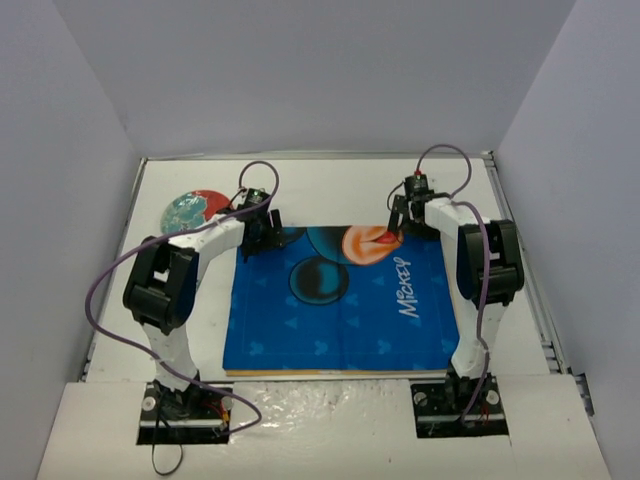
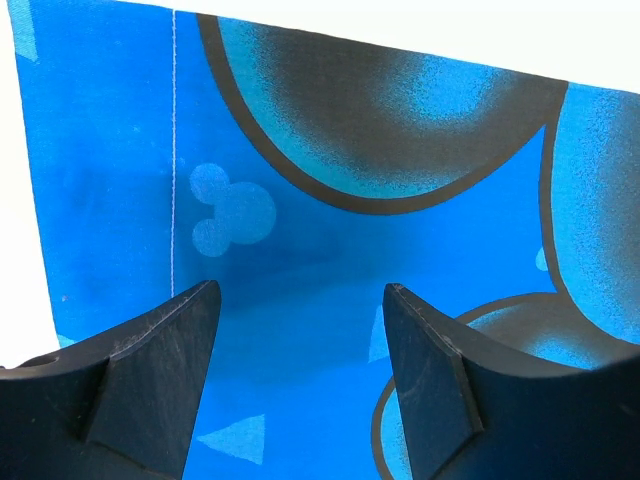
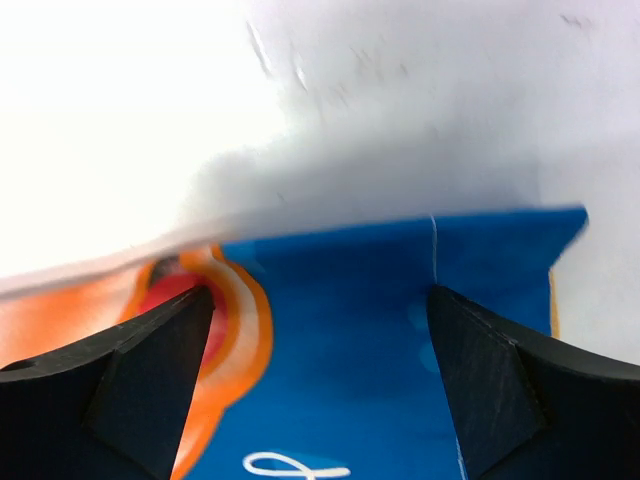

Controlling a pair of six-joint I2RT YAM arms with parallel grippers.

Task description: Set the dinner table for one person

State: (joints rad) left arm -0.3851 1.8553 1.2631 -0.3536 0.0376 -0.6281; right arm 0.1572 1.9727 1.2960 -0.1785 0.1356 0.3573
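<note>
The left arm [image 1: 200, 243] hides part of the round plate [image 1: 186, 211]; the right wrist view blurs the dinner table [image 3: 420, 90].

The worktop [image 1: 330, 190] is a large, flat white rectangle, lying level, with a thin metal edge along its far and right sides.

A strip of bare dinner table [image 1: 330, 190] is left open beyond the blue placemat [image 1: 330, 320], and the far-left corner is blocked by a round plate [image 1: 192, 211].
</note>
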